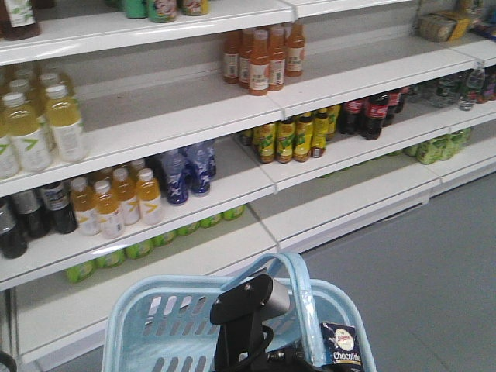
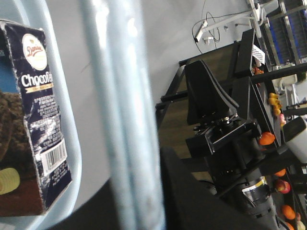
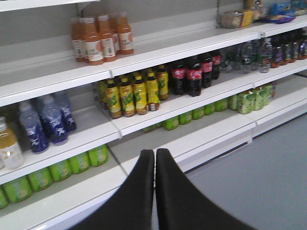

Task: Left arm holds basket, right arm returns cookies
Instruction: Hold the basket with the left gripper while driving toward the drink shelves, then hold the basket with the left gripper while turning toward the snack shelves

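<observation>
The cookies (image 2: 33,120) sit off to the left of my left jaws (image 2: 138,211), past the handle (image 2: 122,96), inside the basket (image 2: 72,158) and close against its pale blue rim; I cannot tell whether box and rim touch. It is a dark navy cardboard box with a white round logo at the top and white "Choco" lettering under it. A brown cookie picture runs down one face, and fine white print and a barcode run down the narrow side. My left jaws are clamped on the basket, with the blurred blue handle bar running straight between them. From the front, my left arm (image 1: 242,306) stands under the arch of the handle, and the box stands on end just to its right, in the basket's right near corner. Further right in the left wrist view is my right arm (image 2: 216,139), well apart from the box and outside the basket. My right jaws (image 3: 154,163) are pressed together with nothing between them. They face the white shelves (image 3: 192,45), which carry rows of orange, yellow, dark and green bottles (image 3: 132,93), with grey floor (image 3: 268,177) to their right. The cookies are nowhere near these jaws.
</observation>
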Action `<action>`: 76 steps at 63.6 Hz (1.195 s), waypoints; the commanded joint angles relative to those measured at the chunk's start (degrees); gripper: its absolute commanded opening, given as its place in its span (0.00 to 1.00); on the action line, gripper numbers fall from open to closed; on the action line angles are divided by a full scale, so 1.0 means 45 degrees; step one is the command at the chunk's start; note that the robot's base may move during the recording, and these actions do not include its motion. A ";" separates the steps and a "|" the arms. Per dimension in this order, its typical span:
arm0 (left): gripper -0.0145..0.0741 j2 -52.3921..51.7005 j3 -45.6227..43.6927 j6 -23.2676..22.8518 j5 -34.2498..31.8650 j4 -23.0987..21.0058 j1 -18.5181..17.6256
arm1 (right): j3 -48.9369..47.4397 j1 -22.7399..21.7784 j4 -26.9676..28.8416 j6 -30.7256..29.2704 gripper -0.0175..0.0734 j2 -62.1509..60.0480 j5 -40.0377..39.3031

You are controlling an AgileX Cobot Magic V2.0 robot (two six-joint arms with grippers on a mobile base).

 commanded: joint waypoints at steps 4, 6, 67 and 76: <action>0.16 -0.0531 -0.0390 0.0162 -0.0042 0.0256 -0.0017 | 0.0050 -0.0076 -0.0076 -0.0125 0.18 -0.0219 -0.0956; 0.16 -0.0531 -0.0390 0.0162 -0.0042 0.0256 -0.0017 | 0.0050 -0.0076 -0.0076 -0.0125 0.18 -0.0219 -0.0956; 0.16 -0.0531 -0.0390 0.0162 0.0004 0.0256 -0.0017 | 0.0050 -0.0076 -0.0076 -0.0125 0.18 -0.0219 -0.0944; 0.16 -0.0531 -0.0390 0.0162 0.0004 0.0256 -0.0017 | 0.0050 -0.0076 -0.0076 -0.0125 0.18 -0.0219 -0.0944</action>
